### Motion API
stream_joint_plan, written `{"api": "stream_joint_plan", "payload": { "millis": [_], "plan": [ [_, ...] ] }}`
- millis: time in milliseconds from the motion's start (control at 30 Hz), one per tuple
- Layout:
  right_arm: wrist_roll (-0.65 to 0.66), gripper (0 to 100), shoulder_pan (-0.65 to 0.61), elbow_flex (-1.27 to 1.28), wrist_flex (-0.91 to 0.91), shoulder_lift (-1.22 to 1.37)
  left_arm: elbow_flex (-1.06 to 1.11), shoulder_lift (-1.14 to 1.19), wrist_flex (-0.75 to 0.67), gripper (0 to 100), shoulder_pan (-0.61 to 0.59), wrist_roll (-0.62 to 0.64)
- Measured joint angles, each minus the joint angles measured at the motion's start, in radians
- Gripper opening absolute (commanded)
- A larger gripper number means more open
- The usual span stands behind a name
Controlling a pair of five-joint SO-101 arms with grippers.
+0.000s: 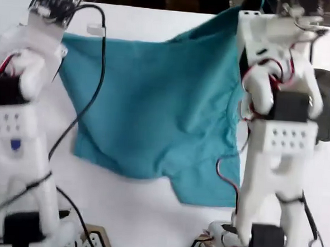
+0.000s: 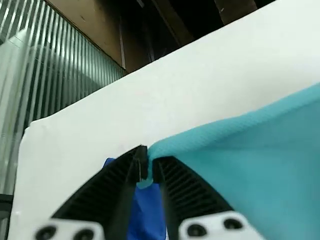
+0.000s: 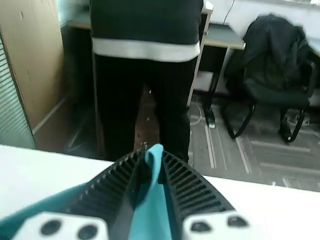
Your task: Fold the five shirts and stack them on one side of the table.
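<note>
The teal shirt, a soft matte knit with a stitched hem, spreads over the middle of the smooth white table, its near edge rumpled and uneven. The left gripper has its black ribbed pads pinched together on the shirt's far-left corner. The right gripper is clamped on the far-right corner, a teal fold poking up between its jaws. A dark garment lies at the table's right edge.
</note>
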Motion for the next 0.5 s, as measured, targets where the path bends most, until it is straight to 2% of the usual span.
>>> {"api": "stream_joint_plan", "payload": {
  "millis": [200, 400, 500],
  "plan": [
    [0.0, 1.9, 0.0, 0.002, -0.115, 0.133, -0.054, 0.18, -0.118, 3, 0.002, 0.0],
    [0.0, 1.9, 0.0, -0.026, -0.143, 0.195, -0.301, 0.344, -0.121, 3, 0.044, 0.0],
    [0.0, 1.9, 0.0, -0.069, -0.114, 0.198, -0.399, 0.407, -0.055, 3, 0.071, 0.0]
  ]
}}
